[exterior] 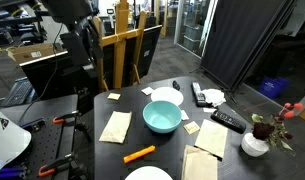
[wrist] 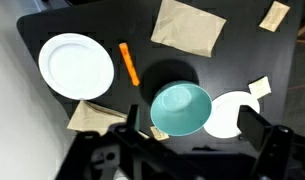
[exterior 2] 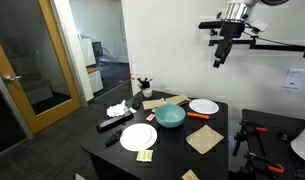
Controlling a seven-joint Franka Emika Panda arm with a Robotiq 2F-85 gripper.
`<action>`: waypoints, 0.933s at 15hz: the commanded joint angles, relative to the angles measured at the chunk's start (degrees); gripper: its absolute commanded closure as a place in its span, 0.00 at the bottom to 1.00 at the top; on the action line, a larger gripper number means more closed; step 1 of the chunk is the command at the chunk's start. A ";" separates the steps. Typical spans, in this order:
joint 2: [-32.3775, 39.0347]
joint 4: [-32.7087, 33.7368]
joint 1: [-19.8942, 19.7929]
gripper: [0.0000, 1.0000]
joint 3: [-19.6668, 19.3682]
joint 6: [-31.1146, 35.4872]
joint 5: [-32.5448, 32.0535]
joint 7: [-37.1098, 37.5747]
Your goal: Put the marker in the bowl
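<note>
The orange marker [exterior: 139, 153] lies flat on the black table beside the teal bowl [exterior: 161, 117]. Both show in the other exterior view too, the marker [exterior 2: 197, 116] just beside the bowl [exterior 2: 171, 116]. In the wrist view the marker [wrist: 129, 63] lies between a white plate and the bowl [wrist: 181, 108]. My gripper [exterior 2: 224, 55] hangs high above the table, well clear of everything. It is open and empty, and its two fingers frame the bowl in the wrist view [wrist: 189, 135].
White plates [wrist: 76, 65] [wrist: 227, 115] flank the bowl. Brown napkins [wrist: 190, 27] [exterior: 115, 126] and small yellow notes lie around. Black remotes [exterior: 228, 120] and a white flower pot [exterior: 255, 143] sit at one table end. A wooden easel [exterior: 127, 50] stands behind.
</note>
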 commanded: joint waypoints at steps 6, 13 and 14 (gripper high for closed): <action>12.92 -2.53 -1.81 0.00 -6.21 18.60 -5.12 -10.37; 26.95 -2.62 -2.62 0.00 -8.26 27.38 -6.97 -18.14; 28.63 -2.63 -2.75 0.00 -8.18 28.52 -7.46 -18.33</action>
